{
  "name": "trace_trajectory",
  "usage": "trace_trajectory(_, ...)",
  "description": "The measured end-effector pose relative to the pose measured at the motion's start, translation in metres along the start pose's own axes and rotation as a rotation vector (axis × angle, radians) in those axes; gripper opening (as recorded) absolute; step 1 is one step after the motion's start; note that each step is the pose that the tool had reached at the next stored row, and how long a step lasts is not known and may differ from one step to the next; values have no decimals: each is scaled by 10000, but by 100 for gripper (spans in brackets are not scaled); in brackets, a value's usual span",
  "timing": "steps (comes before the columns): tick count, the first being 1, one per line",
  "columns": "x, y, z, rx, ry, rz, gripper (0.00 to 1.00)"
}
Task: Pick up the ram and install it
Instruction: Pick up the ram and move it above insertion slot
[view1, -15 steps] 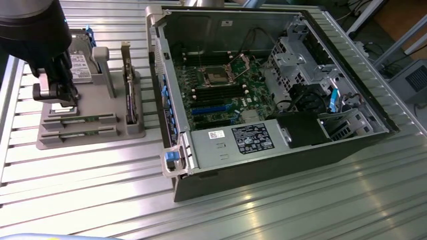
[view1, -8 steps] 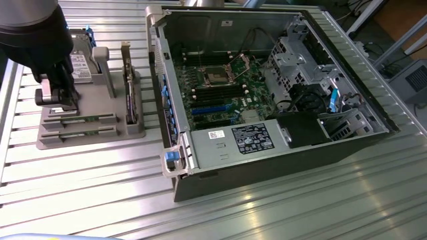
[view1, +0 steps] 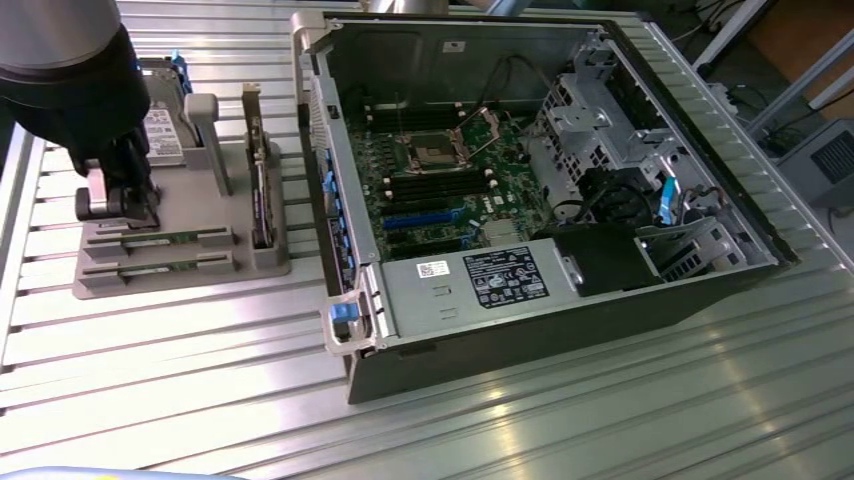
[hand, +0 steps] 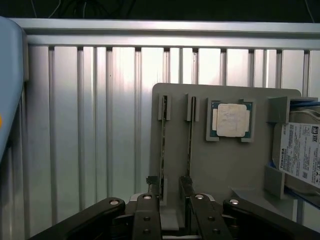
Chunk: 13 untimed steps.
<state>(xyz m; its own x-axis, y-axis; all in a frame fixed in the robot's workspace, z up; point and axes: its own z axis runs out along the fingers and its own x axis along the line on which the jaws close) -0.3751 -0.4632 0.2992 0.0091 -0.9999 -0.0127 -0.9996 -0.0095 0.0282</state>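
Standing on edge in a slot of the gray holder (hand: 220, 165), the ram (hand: 163, 135) runs into the gap between the fingers (hand: 148, 215), close by one fingertip and not gripped. The fingers are spread apart. A second ram stick (hand: 190, 140) stands parallel in the next slot, in line with the other fingertip. Beyond it on the holder lie a square silver processor (hand: 231, 120) and a labelled hard drive (hand: 302, 155). The holder rests on the ribbed tabletop (hand: 90, 125). An open computer case (view1: 534, 180) sits well away from the fingers.
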Motion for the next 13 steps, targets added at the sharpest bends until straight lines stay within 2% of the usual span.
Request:
trace_trajectory(5, 9, -1, 33, 0, 2, 0, 30)
trace_trajectory(13, 39, -4, 142, 0, 4, 0, 30)
